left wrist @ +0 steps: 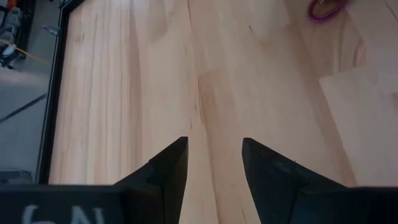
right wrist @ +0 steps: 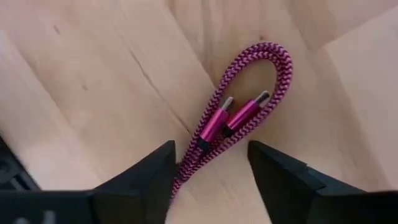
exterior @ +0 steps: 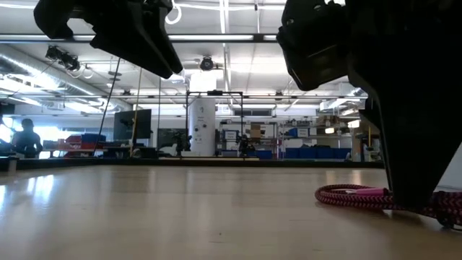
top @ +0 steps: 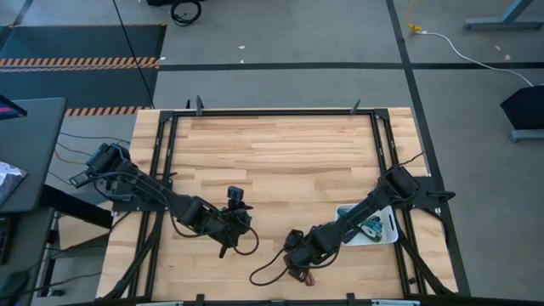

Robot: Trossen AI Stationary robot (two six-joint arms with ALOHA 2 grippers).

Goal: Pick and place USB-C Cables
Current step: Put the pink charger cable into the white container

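- Nearest to us in the right wrist view, we see the right gripper with its two dark fingers spread apart, released and grasping nothing.
- Between and just beyond those fingers lies a braided purple cable, folded into a loop flat on the wooden table, its two metal plugs side by side inside the loop.
- In the low view we see the same purple cable resting on the table right at the foot of the right arm.
- From above, we place the right gripper near the front edge of the table, a little right of centre.
- Behind the right arm, near the table's right edge, sits a white tray holding a few more cables, teal and green among them; we cannot tell them apart further.
- The left gripper hangs over bare wood at the front, left of centre.
- In its wrist view we see the left gripper with fingers parted and nothing between them, the purple cable well apart from it.
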